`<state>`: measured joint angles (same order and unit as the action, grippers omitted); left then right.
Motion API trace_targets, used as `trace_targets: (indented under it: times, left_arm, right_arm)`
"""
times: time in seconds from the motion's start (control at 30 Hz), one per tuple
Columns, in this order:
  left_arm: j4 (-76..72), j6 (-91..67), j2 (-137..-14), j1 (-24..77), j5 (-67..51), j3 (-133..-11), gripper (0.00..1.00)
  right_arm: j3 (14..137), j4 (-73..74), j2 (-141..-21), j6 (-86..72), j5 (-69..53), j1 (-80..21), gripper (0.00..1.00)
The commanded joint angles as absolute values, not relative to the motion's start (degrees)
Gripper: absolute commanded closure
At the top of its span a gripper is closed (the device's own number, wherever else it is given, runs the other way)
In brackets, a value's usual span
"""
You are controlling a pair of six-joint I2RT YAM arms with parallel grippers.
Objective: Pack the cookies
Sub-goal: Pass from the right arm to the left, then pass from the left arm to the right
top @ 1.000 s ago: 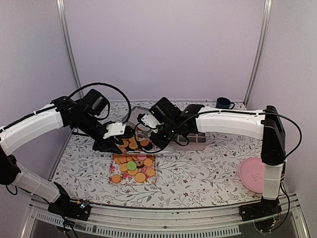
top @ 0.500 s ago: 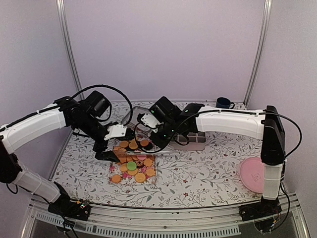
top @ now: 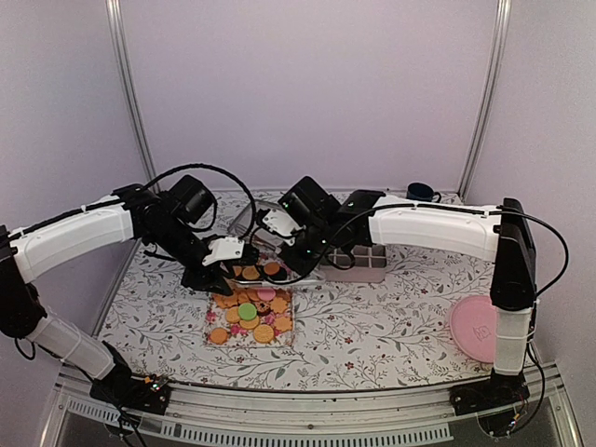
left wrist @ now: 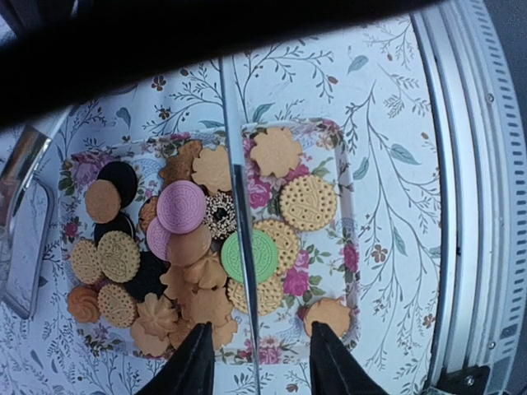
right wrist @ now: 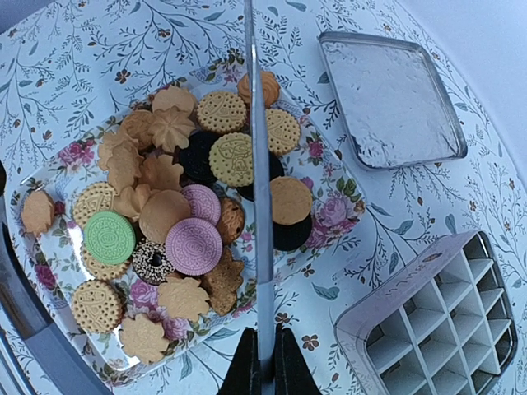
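The cookies (left wrist: 181, 206), mostly golden with some dark, two pink and one green (left wrist: 249, 255), lie heaped on a floral tray (left wrist: 350, 247). They also show in the top view (top: 248, 312) and the right wrist view (right wrist: 193, 245). My right gripper (right wrist: 263, 339) is shut on the near end of a thin clear sheet (right wrist: 259, 164), held edge-on above the tray. My left gripper (left wrist: 257, 329) is open, its fingers on either side of the sheet's edge (left wrist: 239, 206) without touching it. Both grippers (top: 222, 273) (top: 282, 264) hover over the tray's far end.
A grey box with a grid of compartments (right wrist: 428, 321) stands right of the tray, also in the top view (top: 365, 265). A square silver tin lid (right wrist: 391, 99) lies beyond the tray. A pink plate (top: 475, 328) sits front right and a blue mug (top: 421, 194) back right.
My left gripper has moved down a little. The right gripper has hardly moved and still holds the sheet.
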<state>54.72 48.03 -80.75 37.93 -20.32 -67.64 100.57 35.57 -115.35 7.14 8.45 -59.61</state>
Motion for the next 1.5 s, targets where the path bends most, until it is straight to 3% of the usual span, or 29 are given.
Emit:
trace_targets:
  times: [0.0,0.1,0.17,0.33,0.37,0.43,0.53,0.63,0.7,0.87,1.1,1.47]
  left_arm:
    - [53.3,47.6,-80.7,38.7,-21.3,-66.1,0.62]
    - [53.1,47.7,-80.4,38.8,-21.7,-66.0,0.76]
    - [53.2,47.9,-80.4,38.7,-22.0,-66.2,0.99]
    - [53.0,46.9,-79.6,38.8,-24.4,-66.8,1.00]
    - [52.9,46.8,-79.3,38.7,-25.1,-66.9,1.00]
    - [51.9,46.3,-78.5,38.7,-26.2,-66.9,1.00]
    - [50.3,44.2,-77.5,38.1,-28.0,-67.9,1.00]
    - [49.8,39.4,-78.7,35.2,-32.9,-71.8,1.00]
    - [49.2,35.5,-79.7,32.3,-36.7,-73.9,1.00]
    - [49.9,28.9,-81.9,26.2,-45.8,-77.5,1.00]
    - [47.8,24.5,-80.5,25.9,-51.1,-76.9,1.00]
    - [46.2,19.9,-78.9,26.1,-59.9,-75.3,1.00]
  right_arm:
    - [103.2,34.3,-115.2,7.3,7.5,-60.0,1.00]
    - [103.3,33.8,-114.8,7.1,6.4,-60.1,1.00]
    - [103.3,33.4,-114.4,7.2,5.2,-59.9,0.99]
    - [103.3,33.2,-113.6,7.6,4.6,-60.0,0.93]
    - [103.3,33.3,-113.4,7.7,4.5,-60.0,0.87]
    - [103.2,33.0,-112.5,7.8,4.3,-59.9,0.61]
    - [101.9,30.9,-109.8,7.1,2.1,-58.9,0.30]
    - [98.1,26.2,-105.0,4.4,-3.3,-56.1,0.10]
    - [94.2,21.5,-100.1,2.2,-8.1,-54.0,0.02]
    - [82.0,6.4,-90.4,-5.7,-17.7,-49.8,0.01]
    - [63.5,-15.8,-82.6,-16.5,-27.1,-45.3,0.01]
    - [58.0,-36.2,-87.2,-25.4,-32.2,-45.3,0.01]
